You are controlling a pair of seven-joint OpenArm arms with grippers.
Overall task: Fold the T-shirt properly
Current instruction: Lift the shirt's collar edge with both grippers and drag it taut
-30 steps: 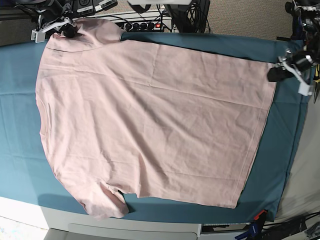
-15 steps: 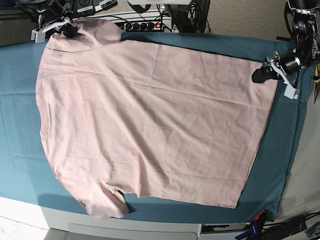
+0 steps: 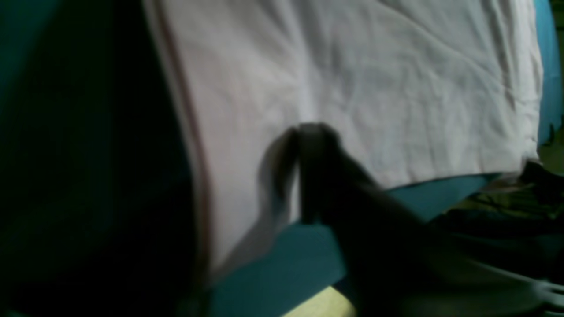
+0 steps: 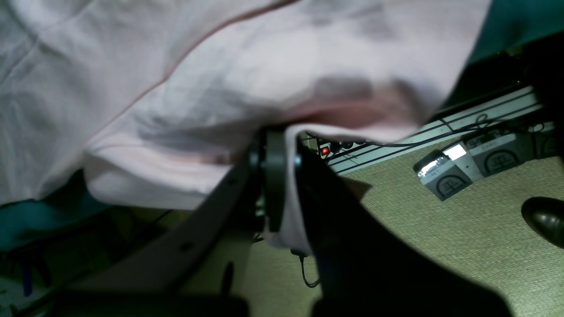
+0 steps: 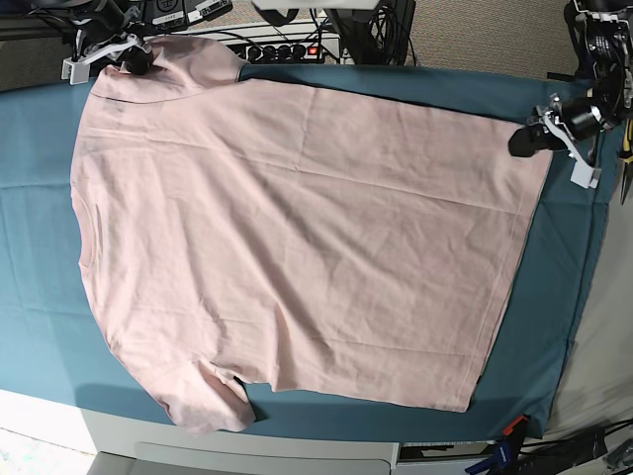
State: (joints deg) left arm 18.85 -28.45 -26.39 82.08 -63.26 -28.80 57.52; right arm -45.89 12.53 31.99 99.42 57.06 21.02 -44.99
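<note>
One T-shirt [image 5: 297,237] lies spread flat, plain side up, on the teal table cloth [image 5: 40,297], and you have two grippers at it, one at each far corner. Starting at the cloth's far left corner in the base view, your right gripper [image 5: 134,57] sits on the sleeve. Its wrist view shows you the grip: the jaws are pressed together with the sleeve edge of the T-shirt [image 4: 220,88] pinched between the fingers [image 4: 275,176], fabric hanging out below. That view also shows you the carpet floor [image 4: 440,246], two grey boxes [image 4: 467,165] and a dark shoe [image 4: 544,220].

Across the middle the shirt covers most of the cloth, collar toward the left edge, hem toward the right.

At the far right corner your left gripper [image 5: 524,141] is at the hem corner. In its blurred wrist view the dark fingers [image 3: 313,171] are still closing over the T-shirt [image 3: 352,79], but you cannot tell whether cloth is caught between them. Cables and equipment [image 5: 287,45] crowd behind the far edge.
</note>
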